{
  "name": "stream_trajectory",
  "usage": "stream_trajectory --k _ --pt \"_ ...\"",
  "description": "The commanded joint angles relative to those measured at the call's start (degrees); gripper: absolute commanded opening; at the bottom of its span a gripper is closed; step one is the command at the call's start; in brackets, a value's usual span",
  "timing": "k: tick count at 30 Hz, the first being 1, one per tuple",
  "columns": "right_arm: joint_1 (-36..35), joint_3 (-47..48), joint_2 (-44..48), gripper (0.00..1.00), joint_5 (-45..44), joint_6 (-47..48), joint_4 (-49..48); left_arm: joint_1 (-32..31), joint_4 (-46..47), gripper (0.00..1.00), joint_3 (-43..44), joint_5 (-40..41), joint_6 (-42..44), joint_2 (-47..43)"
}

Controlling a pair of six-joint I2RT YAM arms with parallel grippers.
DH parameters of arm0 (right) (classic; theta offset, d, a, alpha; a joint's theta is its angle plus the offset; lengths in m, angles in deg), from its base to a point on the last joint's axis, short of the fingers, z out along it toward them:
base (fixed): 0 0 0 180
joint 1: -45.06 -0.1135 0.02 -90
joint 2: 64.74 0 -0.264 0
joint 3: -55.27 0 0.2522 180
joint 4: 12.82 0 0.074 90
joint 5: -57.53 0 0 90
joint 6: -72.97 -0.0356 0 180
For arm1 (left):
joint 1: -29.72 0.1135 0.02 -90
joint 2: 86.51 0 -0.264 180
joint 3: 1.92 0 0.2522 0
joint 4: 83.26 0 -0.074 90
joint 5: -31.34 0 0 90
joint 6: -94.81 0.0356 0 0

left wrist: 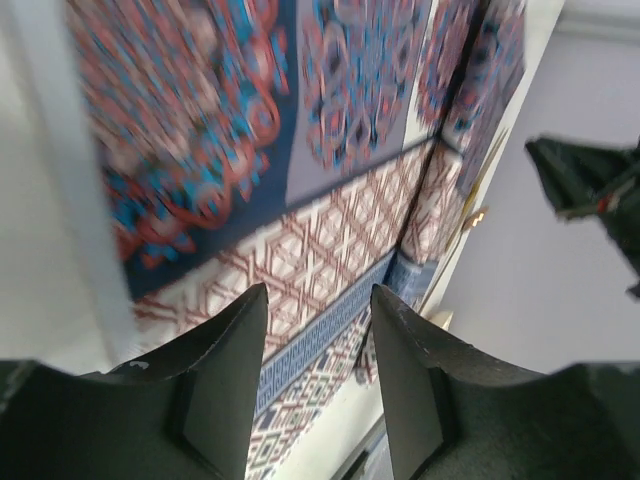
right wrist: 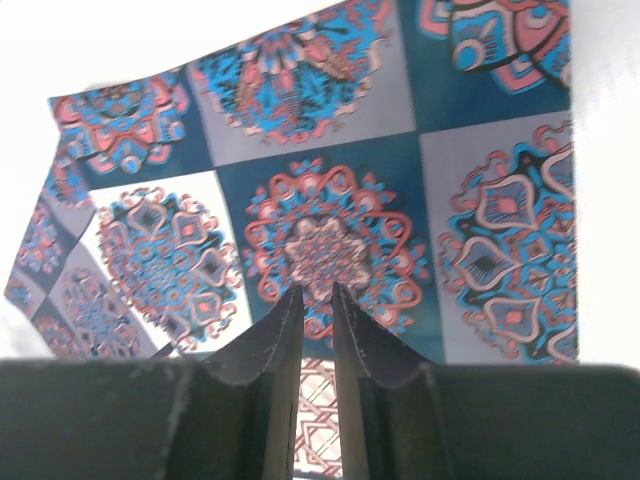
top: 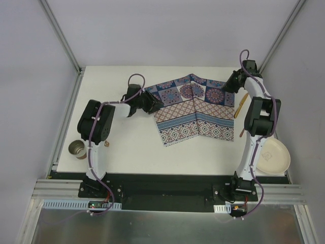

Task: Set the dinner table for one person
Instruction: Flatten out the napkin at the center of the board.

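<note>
Counter (top: 127, 147) lay under both arms, with the placemat (top: 195, 109) near its middle. The placemat's long axis ran left to right, and a fold ridge crossed its centre.

Left end effector (top: 156, 105) sat at the placemat's far-left corner, jaws apart, nothing between them. Right end effector (top: 228, 85) sat at the far-right corner, jaws parted by a slit only, no cloth seen pinched. Neither arm was clearly nearer.

Only the overhead view showed the plate (top: 272, 156) off the placemat's near-right corner. The wrist views gave the pattern up close, and the left one was blurred.
</note>
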Motion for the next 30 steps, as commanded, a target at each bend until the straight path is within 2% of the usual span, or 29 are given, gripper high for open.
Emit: stream_trajectory --k 1,6,12,22,30 --pt "-0.8 -3.7 9.2 0.2 2.4 -0.7 -5.1 6.1 4.1 0.45 0.9 0.6 0.1 -3.8" --pt "-0.7 -9.2 11.9 0.2 2.1 -1.0 -7.2 10.9 -1.5 0.46 2.3 2.8 3.3 -5.2" --pt "-0.5 -12.1 14.0 0.2 2.6 -2.2 -9.6 12.5 -6.7 0.46 1.6 6.6 7.4 -7.5" --pt "0.1 -13.4 15.8 0.2 3.8 -2.6 -9.7 13.0 -11.0 0.46 8.7 8.7 11.7 0.3" --pt "1.3 -19.8 19.4 0.2 5.1 -4.1 -12.8 14.1 -13.1 0.46 17.9 9.7 14.6 7.2"
